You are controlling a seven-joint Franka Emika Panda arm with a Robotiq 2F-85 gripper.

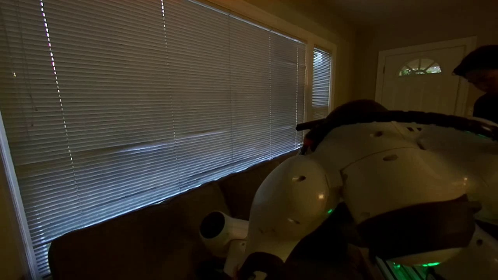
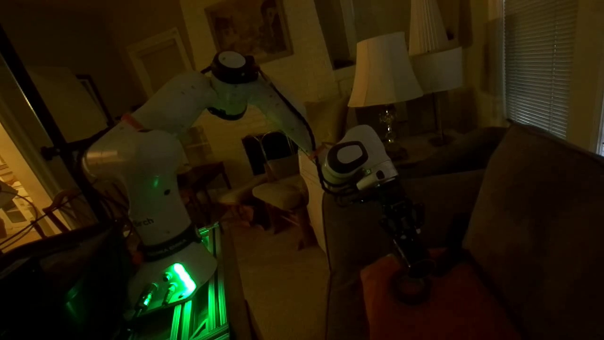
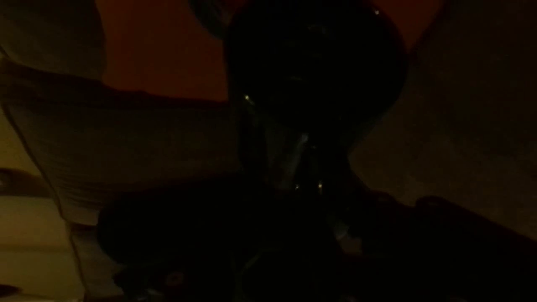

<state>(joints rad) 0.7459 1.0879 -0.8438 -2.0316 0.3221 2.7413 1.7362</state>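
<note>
Gripper (image 2: 403,231) clamped on a dark object (image 3: 314,63), glossy, round-ended, over orange fabric (image 2: 443,316)

In an exterior view, you face window blinds (image 1: 155,109), the arm (image 1: 400,175) close at four o'clock. In an exterior view, farther back, you see it whole, orange fabric (image 2: 448,311) at five; your close wrist view shares that at eleven.
</note>
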